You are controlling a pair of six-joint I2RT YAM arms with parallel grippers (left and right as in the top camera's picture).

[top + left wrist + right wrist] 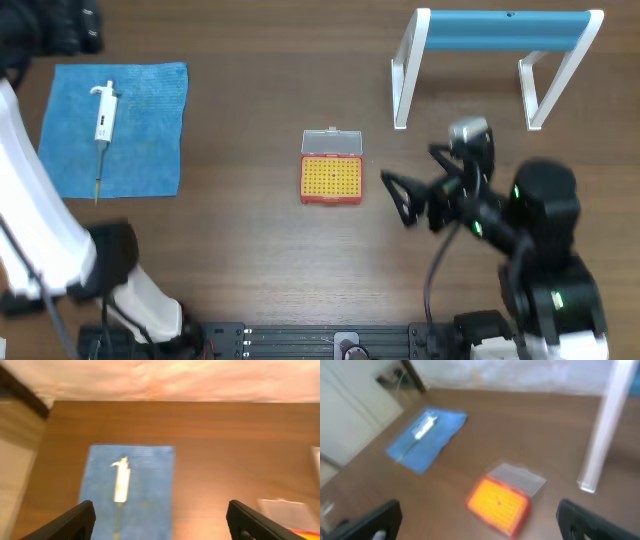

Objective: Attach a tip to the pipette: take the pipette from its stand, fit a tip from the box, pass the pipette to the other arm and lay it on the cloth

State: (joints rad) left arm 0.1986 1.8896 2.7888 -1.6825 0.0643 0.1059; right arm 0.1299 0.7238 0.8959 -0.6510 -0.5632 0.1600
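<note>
The white pipette [104, 113] lies on the blue cloth [150, 120] at the table's far left, its thin tip pointing toward the front edge. It is seen again as the pipette [121, 480] on the cloth [150, 485] and as the pipette [422, 427] on the cloth [437, 435]. The orange tip box [331, 179] sits mid-table with its clear lid folded back. My left gripper [160, 527] is open, lifted and apart from the cloth, holding nothing. My right gripper [393, 198] is open and empty, just right of the tip box [498, 505].
The white-legged stand with a blue top bar [500, 28] is at the back right and carries nothing; one of its legs [602, 435] is close to my right gripper. Bare wooden table [250, 260] lies between the cloth and the tip box [295, 517].
</note>
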